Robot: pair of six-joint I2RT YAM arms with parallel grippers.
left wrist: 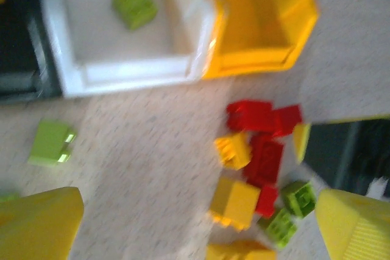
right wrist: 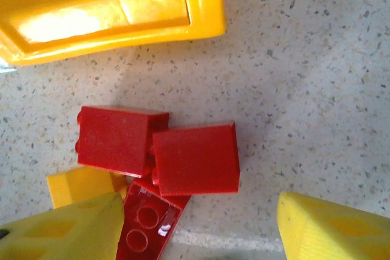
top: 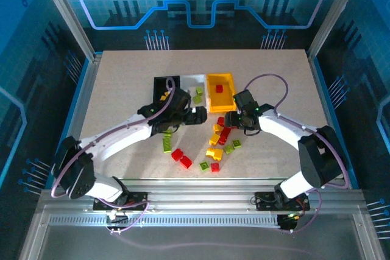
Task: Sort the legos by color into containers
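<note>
Right arm's jaws are low over the red cluster, standing apart and gripping nothing yet. The flat-topped red brick (right wrist: pixel 195 159) sits just ahead of the gap, a second red brick (right wrist: pixel 116 138) touches it on one side, and an upturned red brick (right wrist: pixel 146 223) lies in the gap itself, close against one finger (right wrist: pixel 67 229). Straight beyond the fingertips, near, is the yellow-orange bin (right wrist: pixel 109 16), with a lone red brick (top: pixel 219 88) inside it. So this looks like a red pick in hand. The next move calls for singling out one brick and closing squarely on it without dragging its neighbours or the yellow brick (right wrist: pixel 79 187) alongside. Then it's lift and carry forward over the bin's rim. Left arm's jaws hang wide open and empty above the worktop (left wrist: pixel 152 168). A yellow-orange brick (left wrist: pixel 234 202) is just ahead of their gap, a loose lime brick (left wrist: pixel 52 143) is ahead of one finger, and the white bin (left wrist: pixel 122 74), holding green bricks (left wrist: pixel 135 9), is beyond.
</note>
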